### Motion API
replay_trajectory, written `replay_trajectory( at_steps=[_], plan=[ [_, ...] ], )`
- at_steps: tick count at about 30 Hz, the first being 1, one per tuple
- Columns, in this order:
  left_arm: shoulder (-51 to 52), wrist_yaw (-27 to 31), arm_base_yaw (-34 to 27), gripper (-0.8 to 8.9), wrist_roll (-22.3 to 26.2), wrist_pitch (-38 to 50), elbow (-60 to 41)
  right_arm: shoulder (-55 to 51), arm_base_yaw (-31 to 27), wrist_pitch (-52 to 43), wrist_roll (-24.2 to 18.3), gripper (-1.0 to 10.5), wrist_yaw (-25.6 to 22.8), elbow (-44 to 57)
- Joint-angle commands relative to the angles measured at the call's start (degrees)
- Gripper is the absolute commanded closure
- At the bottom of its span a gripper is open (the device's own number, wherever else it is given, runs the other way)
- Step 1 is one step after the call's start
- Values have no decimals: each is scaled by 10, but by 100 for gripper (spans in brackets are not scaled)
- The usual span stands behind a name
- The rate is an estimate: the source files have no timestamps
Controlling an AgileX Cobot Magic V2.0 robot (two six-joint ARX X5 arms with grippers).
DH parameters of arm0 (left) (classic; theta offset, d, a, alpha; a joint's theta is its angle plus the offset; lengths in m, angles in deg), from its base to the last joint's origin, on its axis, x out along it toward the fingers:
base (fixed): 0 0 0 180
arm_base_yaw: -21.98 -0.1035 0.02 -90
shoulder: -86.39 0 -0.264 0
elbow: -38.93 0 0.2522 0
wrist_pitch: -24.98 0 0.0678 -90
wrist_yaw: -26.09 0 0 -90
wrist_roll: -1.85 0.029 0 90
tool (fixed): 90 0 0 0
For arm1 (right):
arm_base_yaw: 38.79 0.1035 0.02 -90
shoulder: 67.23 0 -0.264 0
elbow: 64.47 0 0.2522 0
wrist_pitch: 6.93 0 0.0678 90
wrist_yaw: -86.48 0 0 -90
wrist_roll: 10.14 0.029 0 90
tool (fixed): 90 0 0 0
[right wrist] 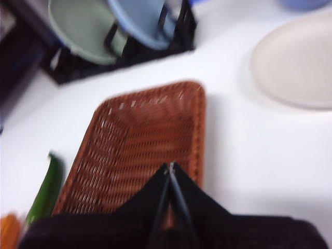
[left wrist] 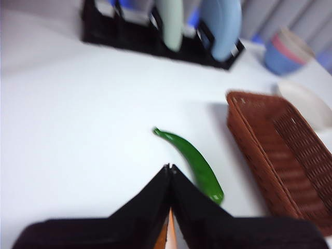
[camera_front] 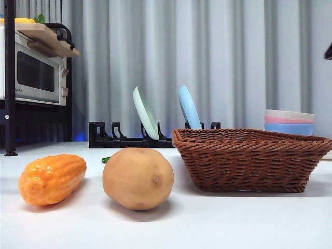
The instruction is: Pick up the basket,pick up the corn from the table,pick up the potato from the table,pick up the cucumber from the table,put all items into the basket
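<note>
The brown wicker basket (camera_front: 249, 158) stands empty on the table at the right. The orange corn (camera_front: 52, 179) lies at the left and the tan potato (camera_front: 137, 178) lies between them. The green cucumber (left wrist: 192, 162) lies behind the potato; only its tip (camera_front: 106, 160) shows in the front view. My left gripper (left wrist: 169, 168) is shut and empty, high above the table near the cucumber. My right gripper (right wrist: 170, 167) is shut and empty, high over the basket (right wrist: 140, 140). The cucumber (right wrist: 45, 189) and a bit of the corn (right wrist: 8, 231) show beside the basket in the right wrist view.
A black dish rack (camera_front: 119, 137) with a green plate (camera_front: 145, 112) and a blue plate (camera_front: 189, 107) stands at the back. Stacked bowls (camera_front: 289, 122) stand at the back right, with a white plate (right wrist: 295, 62) beside the basket. A microwave (camera_front: 36, 72) is on a shelf at the left.
</note>
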Motion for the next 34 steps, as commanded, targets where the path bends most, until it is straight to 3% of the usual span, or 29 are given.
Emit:
replay_trajectory(
  at_steps=[1, 5, 6, 8, 10, 16, 29, 34],
  plan=[
    [-49, -34, -1, 818, 40, -20, 30, 59, 1, 56, -58, 947, 39, -53],
    [-99, -56, 0, 793, 59, -36, 64, 123, 1, 115, -99, 934, 64, -107],
    [-106, -56, 1, 740, 59, -36, 68, 134, 1, 120, -104, 905, 64, -113],
    [-115, -55, 3, 543, 58, -33, 73, 153, 1, 123, -111, 772, 63, -125],
    [-119, -54, 3, 447, 58, -33, 76, 168, 1, 123, -112, 671, 63, -133],
    [-120, -54, 3, 441, 58, -33, 78, 229, 0, 122, -127, 658, 57, -161],
    [-120, -54, 3, 441, 56, -43, 78, 483, 0, 124, -135, 673, 49, -262],
    [-121, -54, 4, 441, 55, -52, 78, 512, 0, 126, -135, 967, 49, -263]
  ],
)
